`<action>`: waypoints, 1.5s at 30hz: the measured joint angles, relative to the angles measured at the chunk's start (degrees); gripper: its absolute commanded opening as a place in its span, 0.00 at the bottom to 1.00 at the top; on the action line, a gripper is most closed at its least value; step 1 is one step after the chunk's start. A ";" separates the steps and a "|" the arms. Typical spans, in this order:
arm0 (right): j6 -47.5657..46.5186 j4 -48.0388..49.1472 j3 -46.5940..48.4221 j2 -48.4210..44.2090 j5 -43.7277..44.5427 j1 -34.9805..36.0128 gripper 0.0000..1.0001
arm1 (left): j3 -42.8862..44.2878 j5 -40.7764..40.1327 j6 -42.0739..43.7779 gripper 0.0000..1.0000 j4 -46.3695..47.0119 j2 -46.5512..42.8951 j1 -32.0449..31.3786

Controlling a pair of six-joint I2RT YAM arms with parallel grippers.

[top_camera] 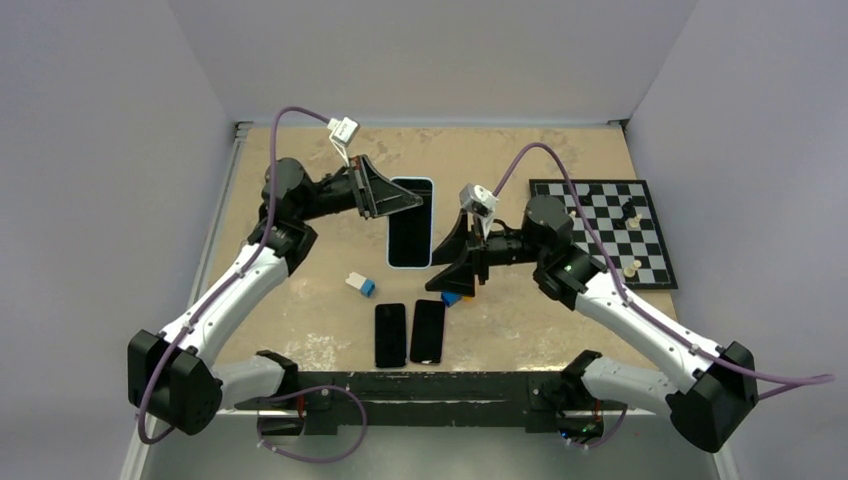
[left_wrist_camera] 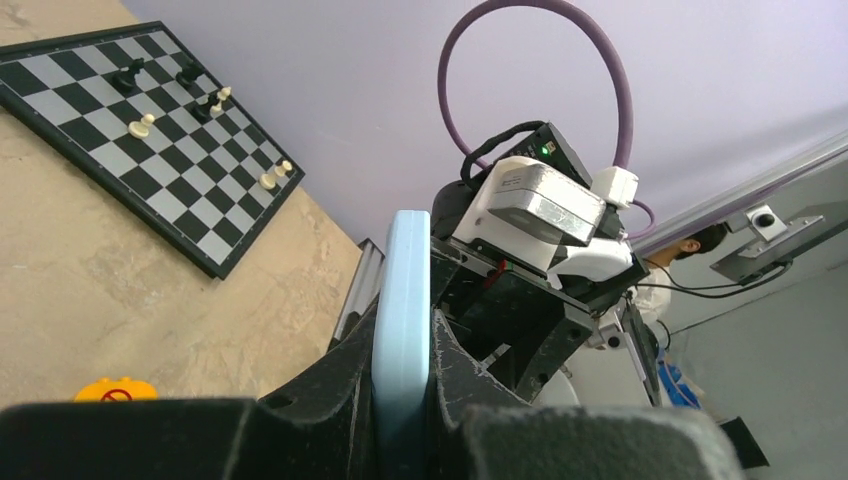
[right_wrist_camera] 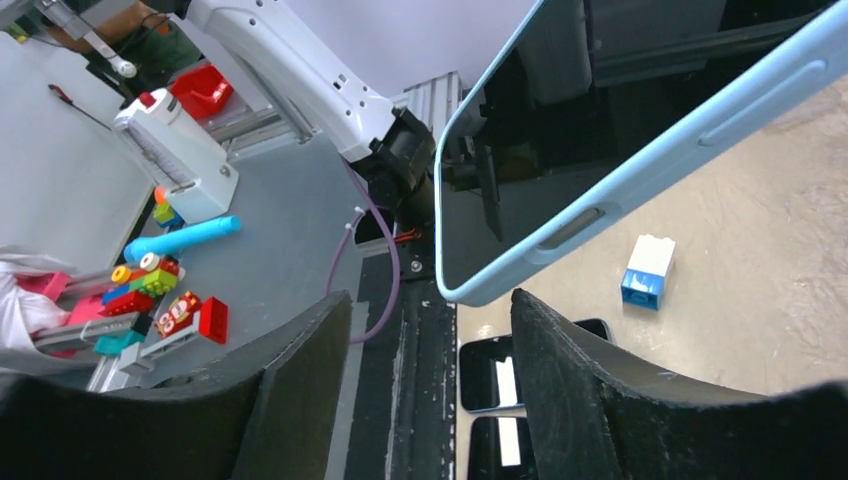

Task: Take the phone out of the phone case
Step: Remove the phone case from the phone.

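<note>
The phone [top_camera: 410, 228], dark screen up, sits in a light blue phone case [top_camera: 432, 215] and is held above the table's middle. My left gripper [top_camera: 388, 198] is shut on the case's upper left edge. The left wrist view shows the blue case edge [left_wrist_camera: 402, 300] pinched between the left gripper's [left_wrist_camera: 402, 330] fingers. My right gripper [top_camera: 452, 268] stands open at the case's lower right corner. In the right wrist view the phone case [right_wrist_camera: 640, 165] and its dark screen [right_wrist_camera: 500, 215] hang just above the right gripper [right_wrist_camera: 430, 300]. Its corner lies close to the right finger [right_wrist_camera: 560, 350], and the jaws are not closed on it.
Two bare black phones [top_camera: 390, 334] [top_camera: 428, 331] lie side by side near the front edge. A blue and white block [top_camera: 361, 285] lies left of centre. A small blue and orange piece [top_camera: 452, 297] sits under the right gripper. A chessboard [top_camera: 590, 205] with a few pieces lies at the right.
</note>
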 measured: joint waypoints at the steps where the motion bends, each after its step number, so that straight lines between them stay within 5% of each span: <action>1: 0.46 0.85 0.00 0.35 0.00 0.00 0.54 | 0.00 -0.39 -0.07 0.00 0.04 0.15 0.09; 5: 3.91 5.51 0.00 2.95 -0.61 -0.70 0.46 | 0.00 -0.66 -0.76 0.00 1.31 1.36 0.15; 11: 11.52 13.53 0.00 7.85 -3.80 -3.63 0.00 | 0.00 -0.55 -3.39 0.00 5.40 4.04 0.50; 15: 16.65 16.24 0.00 9.94 -5.73 -5.51 0.00 | 0.96 1.20 -4.20 0.00 11.28 6.73 0.92; 19: 12.11 15.26 0.00 9.01 -4.50 -5.68 0.00 | 3.15 4.44 -9.81 0.00 15.10 11.76 1.51; 30: -7.61 -4.72 17.73 18.21 0.55 -6.08 0.00 | 10.34 8.44 -24.33 0.00 29.00 23.71 7.08; 45: -23.47 -22.86 33.90 25.75 9.01 -5.40 0.00 | 16.92 5.64 -29.88 0.00 31.01 30.77 9.53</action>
